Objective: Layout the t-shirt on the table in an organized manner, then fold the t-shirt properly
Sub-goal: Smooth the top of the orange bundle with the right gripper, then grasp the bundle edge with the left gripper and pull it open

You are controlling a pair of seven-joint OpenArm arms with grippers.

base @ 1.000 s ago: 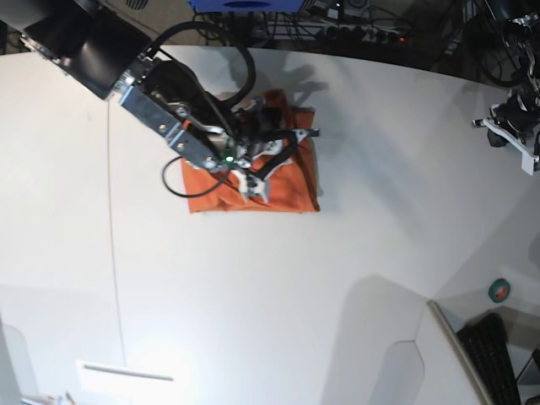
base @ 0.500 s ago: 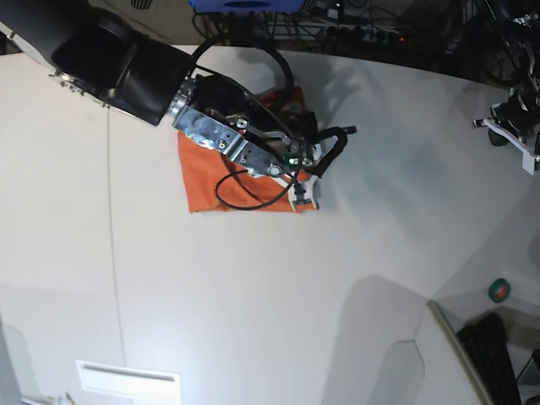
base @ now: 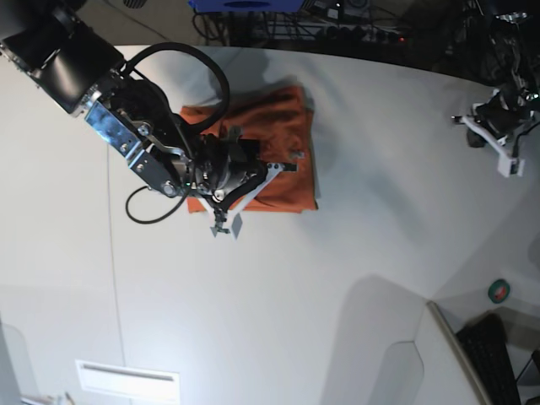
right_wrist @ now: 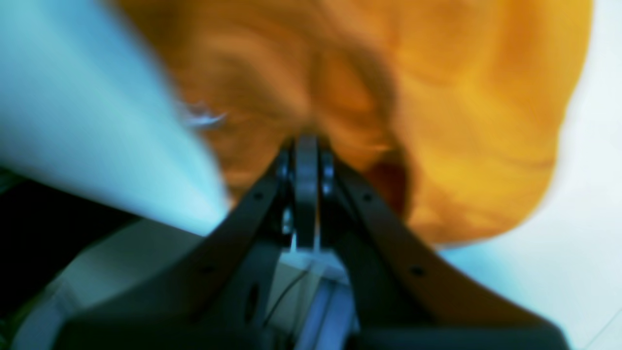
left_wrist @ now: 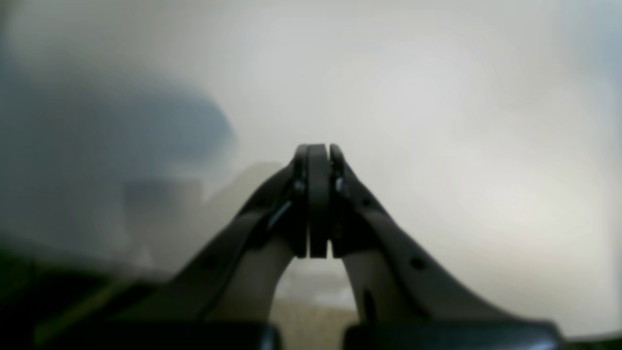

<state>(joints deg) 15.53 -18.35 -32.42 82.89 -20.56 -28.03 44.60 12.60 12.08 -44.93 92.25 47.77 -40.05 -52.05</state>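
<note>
since half a second ago the right arm has swung back toward the near-left of the t-shirt (base: 283,143), so the cloth's far and right parts now show where the arm covered them; the folded orange shirt lies in much the same spot, on the far-middle part of the worktop (base: 278,304), well in from its curved far edge; the left arm has barely shifted at the right edge; the right claw (base: 221,221) is fully closed, its tips pressed flat together with no cloth seen between them, hanging over the shirt's middle; whether it touches the cloth i cannot tell; the left claw (left_wrist: 318,155) is closed too, empty, over bare blurred worktop, well apart from the shirt
</note>
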